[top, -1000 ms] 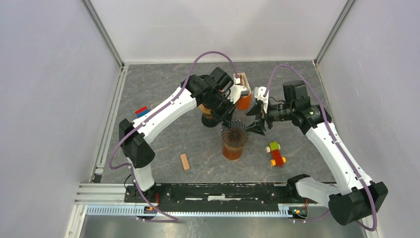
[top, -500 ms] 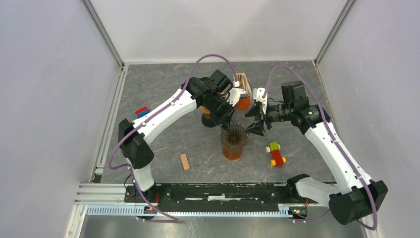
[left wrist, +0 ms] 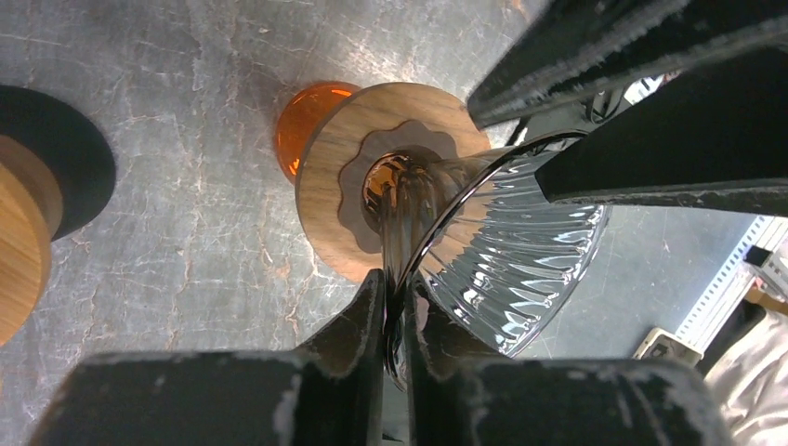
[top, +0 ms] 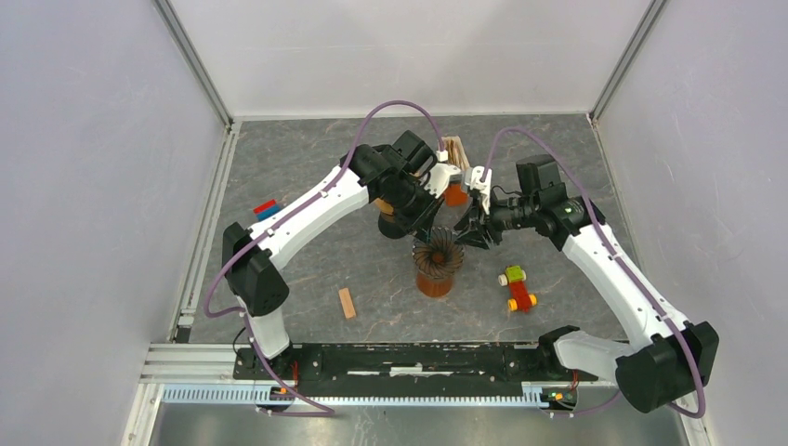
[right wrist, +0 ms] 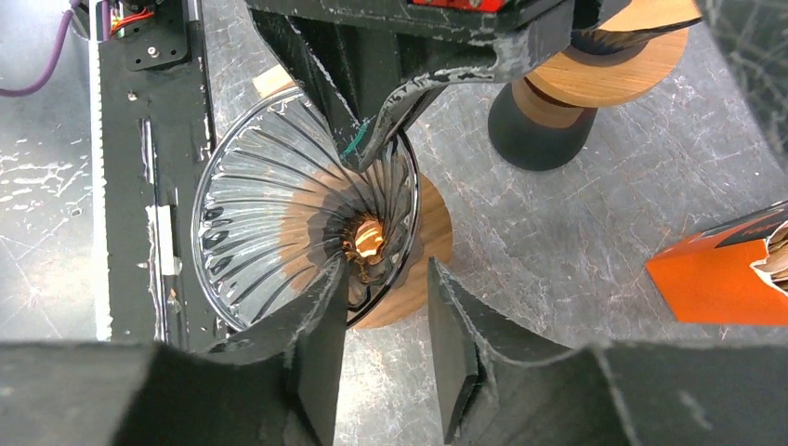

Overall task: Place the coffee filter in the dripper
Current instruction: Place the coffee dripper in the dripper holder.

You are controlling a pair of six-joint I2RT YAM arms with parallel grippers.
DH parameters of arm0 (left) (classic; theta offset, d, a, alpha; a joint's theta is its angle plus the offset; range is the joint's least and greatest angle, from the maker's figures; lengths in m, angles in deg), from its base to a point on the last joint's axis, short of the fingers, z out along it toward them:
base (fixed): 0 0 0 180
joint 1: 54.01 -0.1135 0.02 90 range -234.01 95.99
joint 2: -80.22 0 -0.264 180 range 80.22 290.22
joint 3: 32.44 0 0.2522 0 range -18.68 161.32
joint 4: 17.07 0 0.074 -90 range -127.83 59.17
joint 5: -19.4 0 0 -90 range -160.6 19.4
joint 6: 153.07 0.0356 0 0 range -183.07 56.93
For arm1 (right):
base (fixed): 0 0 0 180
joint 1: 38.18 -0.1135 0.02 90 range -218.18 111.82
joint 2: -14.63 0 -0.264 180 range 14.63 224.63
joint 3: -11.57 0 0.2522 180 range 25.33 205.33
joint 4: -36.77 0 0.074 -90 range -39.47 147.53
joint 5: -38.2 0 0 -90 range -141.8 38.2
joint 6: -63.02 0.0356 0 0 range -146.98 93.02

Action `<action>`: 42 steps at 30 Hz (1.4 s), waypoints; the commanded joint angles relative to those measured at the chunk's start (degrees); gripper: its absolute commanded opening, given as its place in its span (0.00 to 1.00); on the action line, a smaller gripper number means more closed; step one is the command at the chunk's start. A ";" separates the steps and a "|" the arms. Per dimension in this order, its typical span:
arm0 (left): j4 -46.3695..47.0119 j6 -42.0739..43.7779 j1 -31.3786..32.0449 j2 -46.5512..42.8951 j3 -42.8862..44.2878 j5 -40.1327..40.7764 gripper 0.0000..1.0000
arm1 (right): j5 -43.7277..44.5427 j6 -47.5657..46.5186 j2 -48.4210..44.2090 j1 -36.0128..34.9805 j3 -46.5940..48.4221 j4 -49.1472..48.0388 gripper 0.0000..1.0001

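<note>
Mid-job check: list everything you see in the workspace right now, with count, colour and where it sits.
glass dripper: one, clear ribbed with a wooden collar, table centre, atop the orange vessel
orange vessel: one, translucent orange, under the dripper
filter holder: one, orange, behind the dripper
paper filters: a stack, count unclear, pale, standing in the holder
stand: one, black base with wooden top, left of the holder, partly under the left arm
wooden block: one, tan, near-left of the dripper
small blocks: two, red and blue, left edge
toy: one, green, yellow, red and orange, right of the dripper
table: one, grey marbled
left pincer: black, shut on the dripper's rim
right pincer: black, open at the dripper's rim
</note>
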 commanded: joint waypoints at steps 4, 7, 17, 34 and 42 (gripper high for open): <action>2.40 -2.39 0.13 -0.81 0.98 1.29 0.28 | 2.15 3.81 1.41 -0.17 -0.15 -4.87 0.34; 2.45 -2.36 0.13 -1.04 1.45 1.52 0.39 | 2.78 4.31 1.71 -0.20 0.33 -5.01 0.30; 2.45 -1.82 0.04 -4.81 1.40 4.27 0.53 | 3.34 3.75 1.03 -0.08 1.84 -4.12 0.35; 6.16 -2.16 0.04 -9.17 -6.55 3.20 0.49 | 5.25 0.64 0.43 0.36 0.66 0.12 0.53; 6.15 -2.27 0.04 -7.44 -5.25 2.53 0.39 | 6.65 -2.71 2.24 0.43 3.56 5.72 0.54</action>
